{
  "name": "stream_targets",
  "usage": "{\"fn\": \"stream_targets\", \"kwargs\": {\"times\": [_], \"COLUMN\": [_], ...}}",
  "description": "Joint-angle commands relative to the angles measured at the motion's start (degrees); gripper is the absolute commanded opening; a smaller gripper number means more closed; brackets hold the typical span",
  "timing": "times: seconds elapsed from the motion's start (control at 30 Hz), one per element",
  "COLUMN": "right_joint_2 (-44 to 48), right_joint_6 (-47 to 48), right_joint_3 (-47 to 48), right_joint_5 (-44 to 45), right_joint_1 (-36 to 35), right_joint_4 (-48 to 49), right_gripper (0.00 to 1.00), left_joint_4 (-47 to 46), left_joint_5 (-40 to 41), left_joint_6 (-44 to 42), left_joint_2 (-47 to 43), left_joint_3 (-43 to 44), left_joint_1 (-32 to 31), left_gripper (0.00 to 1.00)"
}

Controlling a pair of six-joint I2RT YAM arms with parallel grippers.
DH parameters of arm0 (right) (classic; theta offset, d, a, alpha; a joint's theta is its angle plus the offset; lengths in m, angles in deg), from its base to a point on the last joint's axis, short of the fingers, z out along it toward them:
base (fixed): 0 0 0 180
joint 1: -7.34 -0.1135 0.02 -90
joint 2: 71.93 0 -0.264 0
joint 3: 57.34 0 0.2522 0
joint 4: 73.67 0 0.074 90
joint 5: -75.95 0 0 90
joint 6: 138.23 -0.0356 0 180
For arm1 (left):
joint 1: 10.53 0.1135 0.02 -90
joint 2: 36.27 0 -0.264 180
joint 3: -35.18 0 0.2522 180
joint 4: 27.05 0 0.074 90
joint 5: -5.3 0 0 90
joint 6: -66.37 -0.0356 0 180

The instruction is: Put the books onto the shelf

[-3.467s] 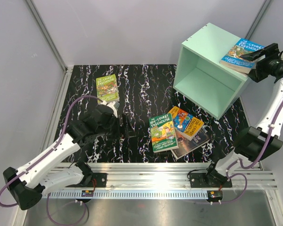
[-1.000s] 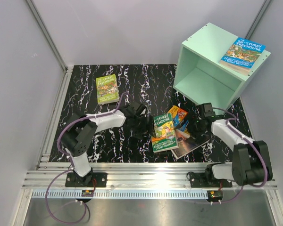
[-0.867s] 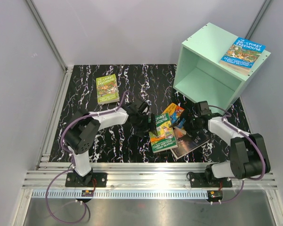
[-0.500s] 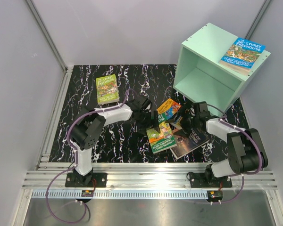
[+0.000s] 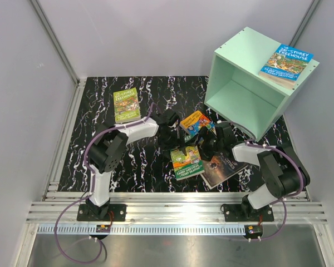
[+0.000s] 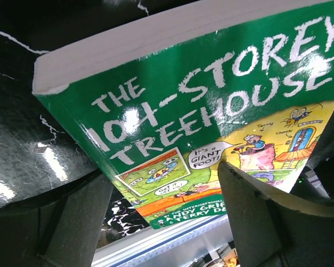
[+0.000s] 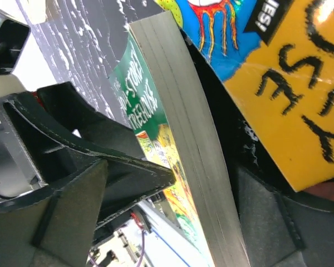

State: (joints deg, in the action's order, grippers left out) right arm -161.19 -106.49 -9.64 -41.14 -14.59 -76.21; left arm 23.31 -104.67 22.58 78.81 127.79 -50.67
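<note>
left gripper (image 6: 164, 219): jaws released, green Treehouse book (image 6: 211, 105) across gap (cover toward camera) | right gripper (image 7: 206, 178): jaws released, page edge (image 7: 183, 139) in gap beside orange-blue book (image 7: 278, 94) | blue book (image 5: 286, 62) atop shelf (image 5: 242, 49)

From high behind the rig, one camera looks down on the whole table (image 5: 100, 92); both wrist cameras sit close in — all three share the green Treehouse book (image 5: 186, 161).

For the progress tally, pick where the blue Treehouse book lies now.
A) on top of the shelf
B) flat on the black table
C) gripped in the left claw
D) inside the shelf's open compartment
A: the blue Treehouse book lies flat on the top panel of the mint-green shelf, near its right end.
</note>
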Motion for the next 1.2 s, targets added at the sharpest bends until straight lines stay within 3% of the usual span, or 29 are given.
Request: {"fn": "stream_targets", "kwargs": {"times": [0.0, 0.1, 0.13, 0.2, 0.27, 0.43, 0.6, 0.8, 0.87, 1.0, 1.03, 1.17], "right_joint_2": [-0.5, 3.6, 4.9, 8.0, 10.8, 18.0, 26.7, 27.3, 23.4, 12.3, 7.0, -7.8], "right_joint_6": [3.3, 3.2, 3.0, 3.2, 3.3, 5.2, 7.7, 12.5, 14.6, 20.5, 20.8, 20.3], "right_joint_3": [-4.3, -5.2, -5.4, -5.4, -4.5, -0.6, 11.8, 37.1, 50.3, 76.9, 88.8, 115.9], "right_joint_5": [2.3, 2.9, 2.9, 2.8, 3.0, 5.0, 9.7, 18.3, 22.2, 22.9, 19.0, 4.7], "right_joint_1": [-4.3, -4.3, -4.3, -4.3, -4.3, -4.3, -4.3, -4.2, -3.4, 5.3, 12.9, 34.4], "right_joint_4": [-12.6, -15.7, -16.4, -18.8, -21.8, -30.2, -45.2, -60.7, -65.9, -75.7, -80.0, -88.1], "right_gripper": [0.91, 0.58, 0.38, 0.23, 0.00, 0.00, 0.00, 0.00, 0.00, 0.00, 0.00, 0.00], "left_joint_4": [-8.8, -10.1, -10.5, -11.5, -12.0, -11.7, -6.1, -1.5, -1.1, -2.8, -3.0, -2.8], "left_joint_5": [1.4, 1.7, 1.8, 1.9, 1.9, 2.0, 4.9, 5.7, 5.8, 5.2, 4.9, 4.7], "left_joint_6": [0.4, 0.6, 0.7, 0.8, 1.0, 0.6, -2.9, -6.1, -6.1, -3.6, -3.2, -2.1], "left_joint_2": [1.5, -0.9, -1.6, -3.6, -5.0, -11.0, -21.5, -35.1, -38.4, -44.5, -45.4, -48.9], "left_joint_3": [1.2, -1.2, -3.0, -4.5, -6.7, -8.1, -7.9, -12.0, -13.7, -19.5, -21.3, -23.4], "left_joint_1": [-1.8, -1.9, -1.9, -1.9, -1.9, -1.7, -0.8, 1.7, 1.6, 1.6, 1.6, 1.6], "left_gripper": [0.83, 0.82, 0.82, 0.82, 0.82, 0.82, 0.83, 0.86, 0.86, 0.86, 0.86, 0.86]}}
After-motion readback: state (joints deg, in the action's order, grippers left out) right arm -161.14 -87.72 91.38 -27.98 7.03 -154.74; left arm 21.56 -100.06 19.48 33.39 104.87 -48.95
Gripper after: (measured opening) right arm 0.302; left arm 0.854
